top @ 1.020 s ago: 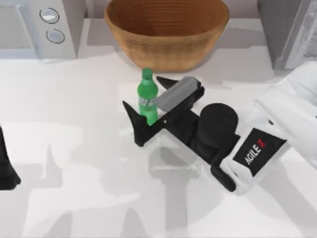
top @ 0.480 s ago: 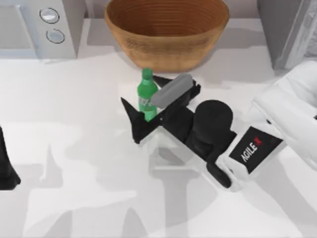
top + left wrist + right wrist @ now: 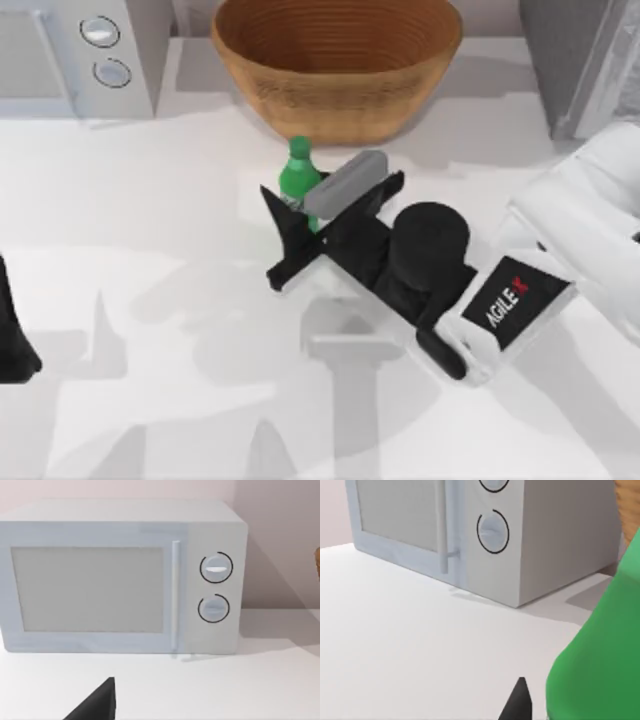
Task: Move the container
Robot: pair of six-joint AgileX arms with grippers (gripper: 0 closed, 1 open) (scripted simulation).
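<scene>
The container (image 3: 297, 170), a small green bottle with a green cap, stands upright on the white table just in front of the basket. My right gripper (image 3: 296, 200) reaches in from the right and is shut on the container's lower body; the near finger (image 3: 283, 228) presses its left side, while the grey wrist block hides the far finger. In the right wrist view the container (image 3: 600, 655) looms large and green beside one dark fingertip (image 3: 518, 701). My left arm (image 3: 10, 335) stays parked at the table's left edge.
A large brown woven basket (image 3: 335, 95) stands at the back centre, right behind the bottle. A white microwave (image 3: 85, 55) sits at the back left, also the microwave (image 3: 120, 575) before the left wrist. A grey block (image 3: 585, 60) fills the back right corner.
The right gripper's near finger has swung in against the bottle, narrowing the gap, and the bottle has barely moved. The left arm has not moved.
</scene>
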